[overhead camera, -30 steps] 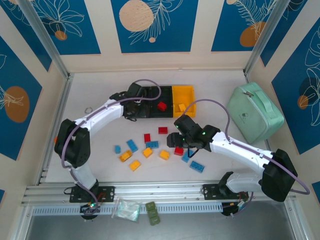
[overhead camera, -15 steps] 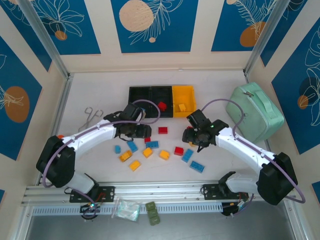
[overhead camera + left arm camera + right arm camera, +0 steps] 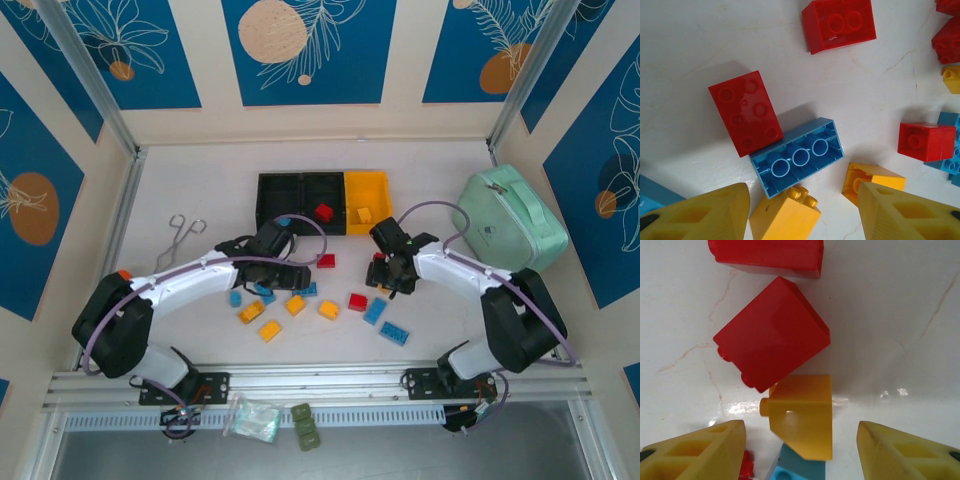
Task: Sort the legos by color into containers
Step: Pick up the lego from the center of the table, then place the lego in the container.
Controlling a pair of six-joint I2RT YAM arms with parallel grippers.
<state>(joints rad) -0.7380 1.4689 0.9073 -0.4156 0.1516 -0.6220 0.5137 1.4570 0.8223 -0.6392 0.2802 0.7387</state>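
In front of the bins (image 3: 300,176), loose bricks (image 3: 329,309) in yellow, red and blue lie scattered on the tabletop (image 3: 200,180). Above them, closer to the bins, the left gripper (image 3: 802,200) hovers with fingers spread over an upturned blue brick (image 3: 797,157) that touches a red brick (image 3: 746,112). The right gripper (image 3: 802,437), just before the yellow bin (image 3: 370,190), is spread wide above a yellow brick (image 3: 802,415) beside another red brick (image 3: 772,332). Farthest back, the middle bin (image 3: 322,190) holds a red brick (image 3: 323,211) and the yellow bin a yellow brick (image 3: 363,213).
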